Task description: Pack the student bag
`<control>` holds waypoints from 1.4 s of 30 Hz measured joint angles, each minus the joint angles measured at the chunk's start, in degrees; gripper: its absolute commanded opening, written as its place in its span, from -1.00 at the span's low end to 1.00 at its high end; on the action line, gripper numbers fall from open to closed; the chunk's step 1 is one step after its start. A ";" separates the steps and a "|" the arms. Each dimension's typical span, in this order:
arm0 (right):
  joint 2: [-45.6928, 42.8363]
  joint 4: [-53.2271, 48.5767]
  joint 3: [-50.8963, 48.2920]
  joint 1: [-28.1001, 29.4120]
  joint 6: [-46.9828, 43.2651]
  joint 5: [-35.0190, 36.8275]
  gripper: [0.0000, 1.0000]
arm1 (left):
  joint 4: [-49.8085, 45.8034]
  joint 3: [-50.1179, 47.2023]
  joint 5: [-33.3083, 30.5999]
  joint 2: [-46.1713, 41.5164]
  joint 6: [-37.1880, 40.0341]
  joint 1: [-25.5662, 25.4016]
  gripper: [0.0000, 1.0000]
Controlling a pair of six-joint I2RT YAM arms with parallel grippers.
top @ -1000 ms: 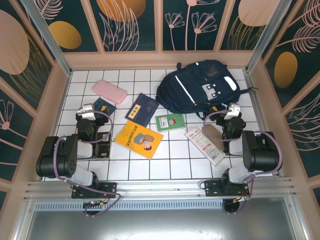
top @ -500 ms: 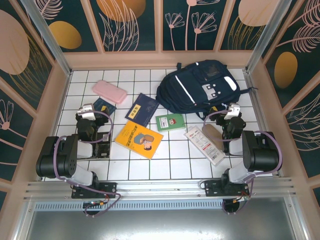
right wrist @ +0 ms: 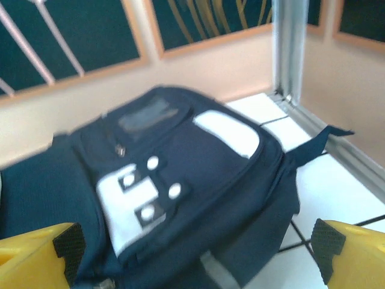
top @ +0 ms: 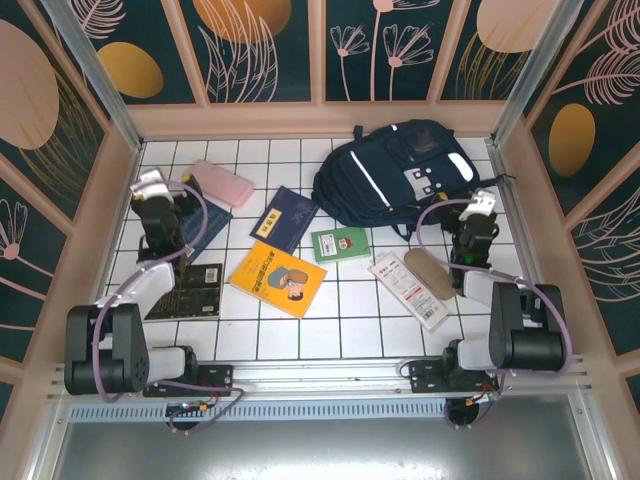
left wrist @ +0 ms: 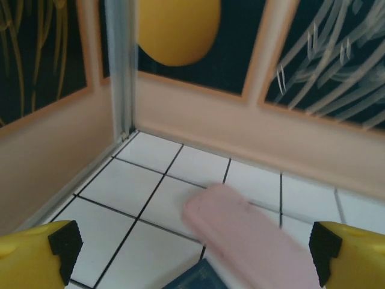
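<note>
White tiled tabletop [top: 350, 320], patterned walls [top: 270, 50] around it. Left gripper [top: 150, 188], fingers wide apart, hangs just beside the pink case [top: 220, 183]. Right gripper [top: 482, 207], also spread apart, faces the backpack [top: 395, 175] lying at the far right.

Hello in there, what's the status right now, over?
Left gripper open, empty, facing the pink case. Right gripper open, empty, facing the student bag. Books loose beside it, nothing blocking.
</note>
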 measured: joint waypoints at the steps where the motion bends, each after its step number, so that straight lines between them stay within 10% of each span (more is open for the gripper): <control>1: -0.96 -2.32 1.53 -0.35 2.36 0.70 0.97 | -4.76 3.80 -0.96 -0.17 -2.89 -0.04 0.97; 11: 1.62 -25.03 17.94 -3.17 18.69 -2.73 0.97 | -27.47 22.69 10.84 10.27 -17.97 -1.38 0.90; 36: 0.66 -38.88 18.62 5.03 19.98 -3.56 0.97 | -43.15 65.85 21.55 55.87 -25.40 -33.00 0.46; 39: 0.66 -39.50 18.62 5.75 19.65 -2.80 0.98 | -45.46 70.29 22.38 59.52 -25.38 -33.07 0.21; 42: 0.66 -39.95 18.62 6.97 19.28 -2.54 0.98 | -47.91 74.99 22.91 62.95 -25.62 -33.09 -0.47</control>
